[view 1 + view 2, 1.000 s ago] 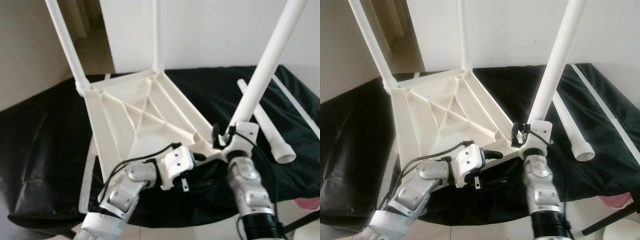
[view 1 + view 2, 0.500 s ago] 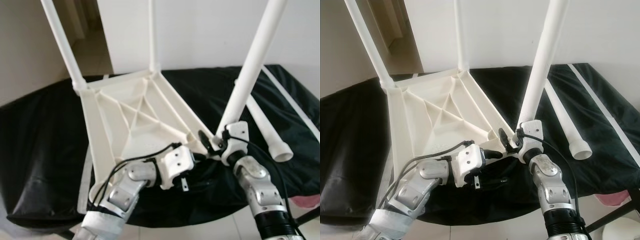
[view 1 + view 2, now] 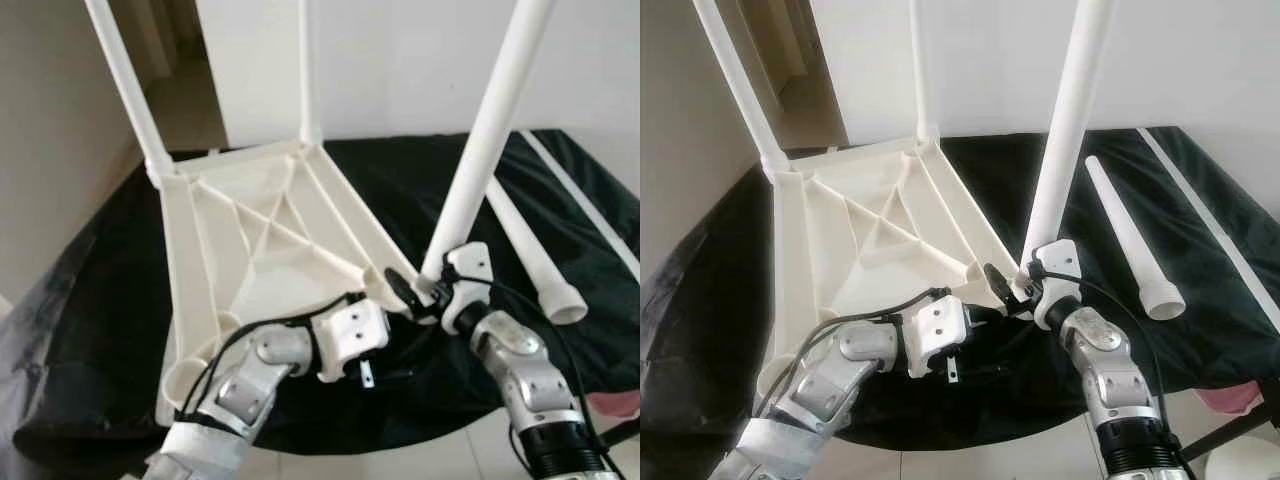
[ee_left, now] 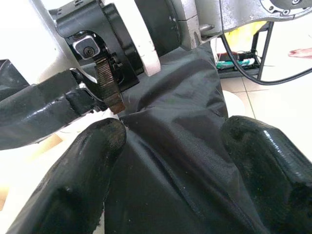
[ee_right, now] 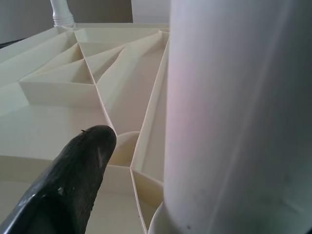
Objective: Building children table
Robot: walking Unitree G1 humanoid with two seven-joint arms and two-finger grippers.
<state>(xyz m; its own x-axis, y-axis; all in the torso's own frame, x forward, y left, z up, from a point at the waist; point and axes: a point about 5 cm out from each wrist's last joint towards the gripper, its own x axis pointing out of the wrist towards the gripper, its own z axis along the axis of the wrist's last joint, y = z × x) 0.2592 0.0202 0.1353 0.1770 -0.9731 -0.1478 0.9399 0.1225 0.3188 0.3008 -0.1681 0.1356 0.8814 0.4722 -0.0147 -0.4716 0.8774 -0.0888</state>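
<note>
The upturned white tabletop (image 3: 260, 250) lies tilted on the black-draped surface (image 3: 90, 300), two legs standing at its far corners. The right claw (image 3: 1025, 285) pinches a third leg (image 3: 1065, 140) upright at the near right corner. The left claw (image 4: 170, 161), fingers spread, hovers just beside that corner; a loose leg (image 3: 1135, 240) lies right.

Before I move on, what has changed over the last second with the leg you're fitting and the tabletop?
The right tool has swung the white leg it holds at the base from a rightward lean to nearer upright, its foot sliding left to the near corner socket of the upturned tabletop. The left tool stays at the tabletop's near edge. The two fitted legs and the loose leg on the black cloth are unchanged.
</note>
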